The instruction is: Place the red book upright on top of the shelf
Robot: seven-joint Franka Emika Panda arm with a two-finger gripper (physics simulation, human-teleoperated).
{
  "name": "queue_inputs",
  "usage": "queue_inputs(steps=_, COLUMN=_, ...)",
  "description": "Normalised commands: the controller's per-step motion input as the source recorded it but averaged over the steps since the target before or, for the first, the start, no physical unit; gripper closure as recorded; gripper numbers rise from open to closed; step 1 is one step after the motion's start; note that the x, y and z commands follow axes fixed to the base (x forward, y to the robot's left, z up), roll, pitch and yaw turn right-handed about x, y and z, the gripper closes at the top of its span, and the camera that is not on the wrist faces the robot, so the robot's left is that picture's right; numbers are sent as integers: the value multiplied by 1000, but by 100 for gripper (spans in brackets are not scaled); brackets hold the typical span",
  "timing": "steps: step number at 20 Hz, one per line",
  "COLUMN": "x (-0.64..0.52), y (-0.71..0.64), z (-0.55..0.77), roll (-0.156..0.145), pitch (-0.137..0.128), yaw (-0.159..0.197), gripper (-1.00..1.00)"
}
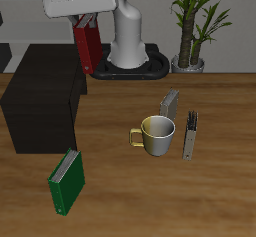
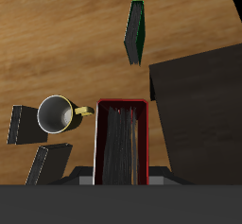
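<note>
Even soft light, faint shadows, sharp low-resolution renders

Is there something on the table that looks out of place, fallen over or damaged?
Nothing looks spilled or damaged. The green book, the mug and the two grey books stand upright on the table. The red book is off the table, held upright in the pincer beside the shelf.

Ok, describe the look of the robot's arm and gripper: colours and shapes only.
In the exterior view the arm is glossy white with rounded, cylindrical links, standing on a dark flat base plate. The gripper has a boxy light-grey body with darker fingers below. No cables or markings can be made out.
</note>
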Motion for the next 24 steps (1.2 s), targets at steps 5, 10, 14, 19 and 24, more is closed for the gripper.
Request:
queue_inputs(steps=5, x=-60, y=-479, z=80, roll=60, pitch=73, yaw=-7, gripper=100)
queue_inputs(steps=10, x=-25, y=-836, z=160, roll=-55, pitch=20, yaw=-71, gripper=100)
queue_inputs(steps=14, x=-22, y=-630, z=164, roll=-90, pitch=-36, yaw=9, gripper=100)
queue_inputs(steps=19, x=18, y=-391, z=-10, roll=-63, pitch=-9, yaw=-25, gripper=100)
queue_inputs(steps=24, x=146, y=-142, z=-266, roll=-28, pitch=23, yaw=-16, gripper=100)
